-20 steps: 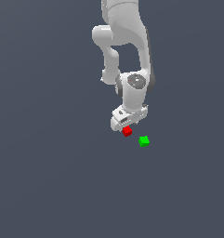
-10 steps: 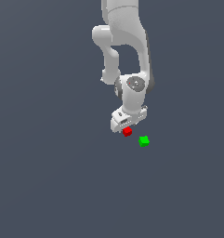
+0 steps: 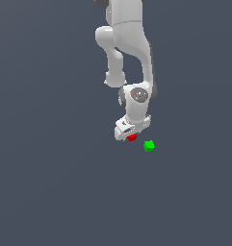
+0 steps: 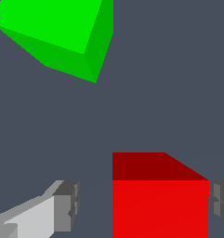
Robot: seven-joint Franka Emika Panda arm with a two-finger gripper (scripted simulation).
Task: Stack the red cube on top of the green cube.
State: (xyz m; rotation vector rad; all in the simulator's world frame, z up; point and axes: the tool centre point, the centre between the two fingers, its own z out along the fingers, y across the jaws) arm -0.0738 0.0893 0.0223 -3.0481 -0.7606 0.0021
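The red cube (image 3: 132, 138) lies on the grey floor, right under the white gripper (image 3: 130, 135), which has come down around it. In the wrist view the red cube (image 4: 160, 200) sits between the fingers of the gripper (image 4: 143, 207). One grey fingertip (image 4: 67, 207) stands well apart from the cube's side. The other fingertip (image 4: 220, 204) is at the cube's opposite edge. The gripper is open. The green cube (image 3: 149, 145) rests on the floor a short way to the exterior view's right of the red one, and it also shows in the wrist view as the green cube (image 4: 62, 32).
The white arm (image 3: 129, 57) rises above the gripper toward the top of the exterior view. Plain dark grey floor (image 3: 50, 192) surrounds both cubes.
The arm has lowered, bringing the gripper down around the red cube. Neither cube has moved.
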